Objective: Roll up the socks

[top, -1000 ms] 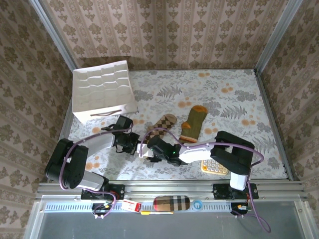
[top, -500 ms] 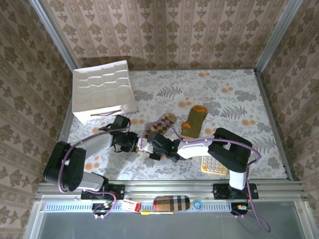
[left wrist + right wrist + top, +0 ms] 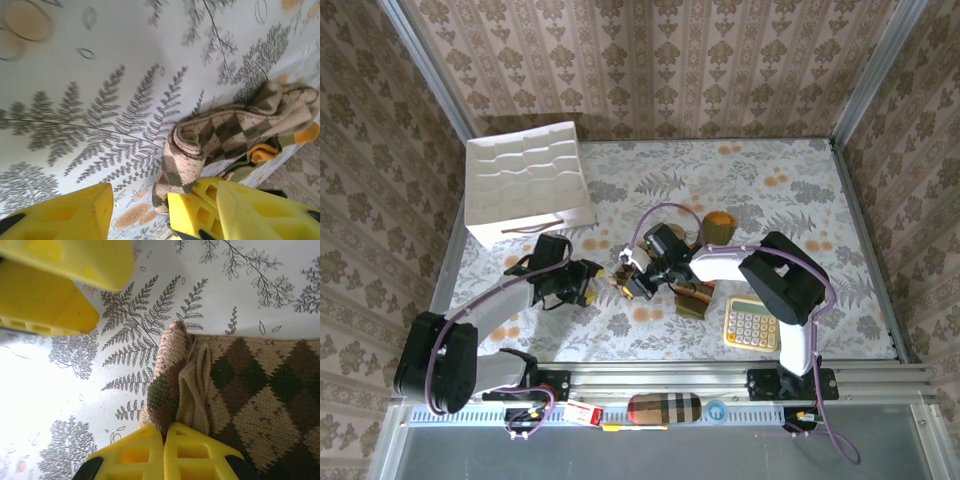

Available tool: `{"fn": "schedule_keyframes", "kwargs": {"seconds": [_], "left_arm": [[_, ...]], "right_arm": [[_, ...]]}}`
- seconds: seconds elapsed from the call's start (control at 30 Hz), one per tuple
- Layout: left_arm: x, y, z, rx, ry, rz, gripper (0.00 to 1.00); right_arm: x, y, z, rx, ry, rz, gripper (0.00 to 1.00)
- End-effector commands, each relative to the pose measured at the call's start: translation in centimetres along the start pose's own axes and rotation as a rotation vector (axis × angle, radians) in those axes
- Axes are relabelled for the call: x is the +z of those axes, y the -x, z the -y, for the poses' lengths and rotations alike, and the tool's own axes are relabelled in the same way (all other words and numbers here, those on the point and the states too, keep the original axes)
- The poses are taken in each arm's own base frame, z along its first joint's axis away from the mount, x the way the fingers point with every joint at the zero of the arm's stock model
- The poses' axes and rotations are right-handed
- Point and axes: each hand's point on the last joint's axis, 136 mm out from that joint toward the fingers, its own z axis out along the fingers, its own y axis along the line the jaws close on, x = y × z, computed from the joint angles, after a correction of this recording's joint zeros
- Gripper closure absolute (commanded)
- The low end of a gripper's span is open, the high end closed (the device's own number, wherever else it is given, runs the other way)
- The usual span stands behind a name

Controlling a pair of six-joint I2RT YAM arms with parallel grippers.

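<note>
On the table (image 3: 820, 200), well inside its edges, the right gripper (image 3: 164, 434) pinches the argyle sock (image 3: 250, 390), the left gripper (image 3: 585, 285) agape beside.

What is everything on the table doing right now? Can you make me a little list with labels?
diamond sock: end rolled up
green sock: right next to it, partly covered by the right arm
right jaws: shut on the diamond sock's rolled end
left jaws: open, holding nothing, close to the roll
calculator: front right
white bag: back left
</note>
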Motion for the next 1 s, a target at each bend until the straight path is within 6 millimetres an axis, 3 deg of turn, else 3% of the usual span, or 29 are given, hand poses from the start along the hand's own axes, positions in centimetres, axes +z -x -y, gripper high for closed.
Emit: {"fn": "schedule_keyframes", "kwargs": {"seconds": [0.0,0.5,0.7,0.87,0.9,0.97], "left_arm": [[0.9,-0.6,1.8,0.054,-0.071,-0.013,0.44],[5.2,-1.9,2.9,0.111,0.003,-0.061,0.49],[6.0,-2.4,0.2,0.076,0.141,-0.054,0.65],[5.0,-2.9,-4.0,-0.002,0.331,-0.043,0.99],[4.4,-2.9,-4.7,-0.017,0.364,-0.029,1.00],[3.0,-2.8,-6.1,-0.038,0.422,0.016,1.00]], "right_arm": [[0.4,-3.7,0.2,0.217,0.103,-0.130,1.00],[0.2,-5.0,2.1,0.365,0.146,-0.179,1.00],[0.0,-4.9,2.3,0.334,0.129,-0.187,1.00],[-0.6,-4.6,2.2,0.230,0.088,-0.177,1.00],[-0.9,-4.2,2.0,0.187,0.071,-0.161,1.00],[-1.9,-2.8,1.1,0.053,0.014,-0.084,0.87]]}}
